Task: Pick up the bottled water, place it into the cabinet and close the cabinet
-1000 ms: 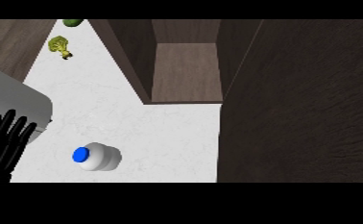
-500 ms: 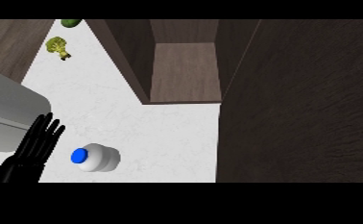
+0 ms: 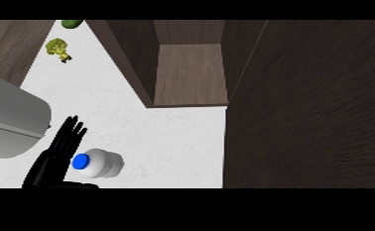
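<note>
The bottled water [image 3: 99,164] stands upright near the counter's [image 3: 176,131] front edge, its blue cap [image 3: 81,161] facing up at me. My left hand [image 3: 57,158] is just beside it on the left, fingers straight and spread, not curled round it; whether they touch the cap I cannot tell. Toward the back the cabinet [image 3: 189,71] stands open. Broccoli [image 3: 58,49] lies at the far left corner, beside a green item [image 3: 72,24]. A grey appliance [image 3: 21,121] sits at the left edge.
</note>
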Action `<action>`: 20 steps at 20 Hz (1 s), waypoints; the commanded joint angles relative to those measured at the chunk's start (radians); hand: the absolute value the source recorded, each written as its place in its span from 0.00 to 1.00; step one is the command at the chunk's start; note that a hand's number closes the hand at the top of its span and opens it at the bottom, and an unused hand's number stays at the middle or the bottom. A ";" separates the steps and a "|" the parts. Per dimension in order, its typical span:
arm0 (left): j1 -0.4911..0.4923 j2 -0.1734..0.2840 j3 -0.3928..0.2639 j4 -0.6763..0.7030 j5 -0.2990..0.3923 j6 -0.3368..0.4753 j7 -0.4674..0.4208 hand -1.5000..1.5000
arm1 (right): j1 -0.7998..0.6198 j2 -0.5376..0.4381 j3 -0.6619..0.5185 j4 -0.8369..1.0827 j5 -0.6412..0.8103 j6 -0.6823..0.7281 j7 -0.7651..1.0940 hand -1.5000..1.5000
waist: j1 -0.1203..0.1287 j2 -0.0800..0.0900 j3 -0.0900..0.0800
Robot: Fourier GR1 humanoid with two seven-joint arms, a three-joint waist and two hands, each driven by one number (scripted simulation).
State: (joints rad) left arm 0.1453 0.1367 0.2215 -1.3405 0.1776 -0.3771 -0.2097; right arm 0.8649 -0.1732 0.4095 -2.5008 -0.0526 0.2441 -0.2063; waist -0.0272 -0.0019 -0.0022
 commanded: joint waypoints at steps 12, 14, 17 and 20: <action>-0.233 0.011 -0.016 0.630 -0.146 -0.097 -0.458 0.00 | 0.097 -0.075 0.027 -0.148 0.056 -0.039 -0.040 0.00 | 0.002 0.004 -0.001; -0.284 0.017 0.014 0.692 -0.113 -0.126 -0.469 1.00 | 0.136 -0.110 -0.003 -0.136 0.039 -0.020 -0.077 0.00 | -0.004 0.003 -0.001; -0.231 -0.041 -0.044 0.673 -0.196 -0.029 -0.574 1.00 | 0.138 -0.105 0.039 -0.182 0.063 -0.053 -0.041 0.00 | 0.008 0.001 0.000; -0.286 0.000 -0.060 0.772 -0.278 0.054 -0.666 1.00 | 0.130 -0.099 0.071 -0.139 0.088 -0.060 -0.083 0.00 | -0.003 0.005 -0.002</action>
State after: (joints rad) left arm -0.1056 0.1302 0.1866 -0.6748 -0.0204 -0.3795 -0.7658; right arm 0.9749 -0.2603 0.4582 -2.4993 -0.0242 0.2059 -0.3433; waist -0.0266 -0.0048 0.0058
